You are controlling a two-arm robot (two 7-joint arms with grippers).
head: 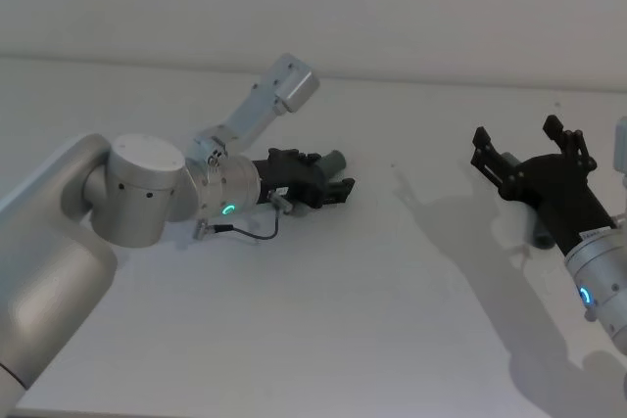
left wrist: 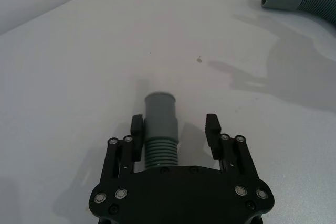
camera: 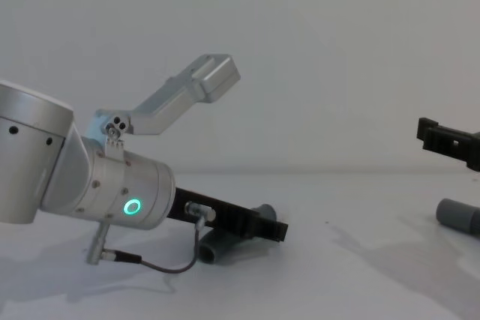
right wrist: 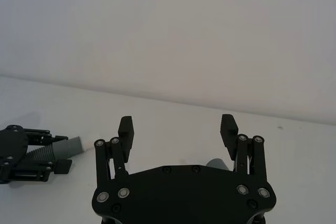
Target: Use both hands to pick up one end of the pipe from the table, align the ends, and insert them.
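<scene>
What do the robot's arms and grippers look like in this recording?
Both arms are thick silver cylinders: the left arm carries a green ring light, a thin dark cable and an angled silver bracket; the right arm has a bluish ring light. The left gripper and right gripper are black two-finger frames with silver screw heads.

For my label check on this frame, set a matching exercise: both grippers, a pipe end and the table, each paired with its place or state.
Things:
1. left gripper
2. right gripper
3. grey pipe collar
4. table

Descriptions:
A. white and plain
B. open, held up off the table above the second pipe end
C. open, low at the table, a finger on either side of a pipe
D. lying between two black fingers

Pairs: 1-C, 2-B, 3-D, 4-A
</scene>
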